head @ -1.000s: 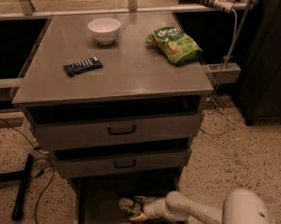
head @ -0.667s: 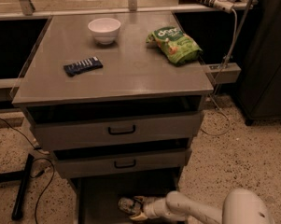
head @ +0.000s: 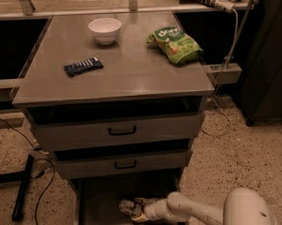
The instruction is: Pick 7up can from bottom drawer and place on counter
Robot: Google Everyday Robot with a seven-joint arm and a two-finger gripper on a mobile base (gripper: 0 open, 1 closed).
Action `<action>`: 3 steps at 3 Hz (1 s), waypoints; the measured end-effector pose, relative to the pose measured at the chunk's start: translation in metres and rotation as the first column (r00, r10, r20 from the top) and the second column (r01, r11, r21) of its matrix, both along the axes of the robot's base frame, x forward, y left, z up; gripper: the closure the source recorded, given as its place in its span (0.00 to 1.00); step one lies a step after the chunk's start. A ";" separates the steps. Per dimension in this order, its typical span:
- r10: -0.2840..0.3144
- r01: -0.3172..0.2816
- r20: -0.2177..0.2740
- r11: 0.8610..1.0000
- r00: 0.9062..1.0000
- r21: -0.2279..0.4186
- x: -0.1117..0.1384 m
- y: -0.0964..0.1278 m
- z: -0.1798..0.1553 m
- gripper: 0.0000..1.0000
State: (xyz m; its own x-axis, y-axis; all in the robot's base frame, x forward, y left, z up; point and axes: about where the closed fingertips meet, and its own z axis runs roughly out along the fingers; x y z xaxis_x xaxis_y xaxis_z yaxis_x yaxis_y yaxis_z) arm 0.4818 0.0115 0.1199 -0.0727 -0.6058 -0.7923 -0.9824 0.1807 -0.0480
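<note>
The bottom drawer (head: 96, 198) is pulled out at the foot of the cabinet, with a dark flat floor. The 7up can (head: 127, 206) lies in it near the middle front, pale and dented. My gripper (head: 137, 209) reaches in from the right on a white arm and sits right against the can's right side. The counter (head: 126, 69) is the broad grey top of the cabinet, higher in the view.
On the counter stand a white bowl (head: 104, 30), a green snack bag (head: 175, 45) and a dark flat packet (head: 83, 66). Two grey drawers with black handles (head: 122, 131) sit above the bottom drawer. Cables and a black bar (head: 23, 186) lie on the floor at left.
</note>
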 end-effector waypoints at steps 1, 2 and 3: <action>0.024 -0.024 0.007 1.000 1.000 0.000 -0.011 -0.009 0.023 1.00; 0.040 -0.040 0.032 0.999 0.999 -0.002 -0.024 -0.024 0.057 1.00; 0.051 -0.049 0.099 0.998 0.994 -0.028 -0.032 -0.045 0.105 1.00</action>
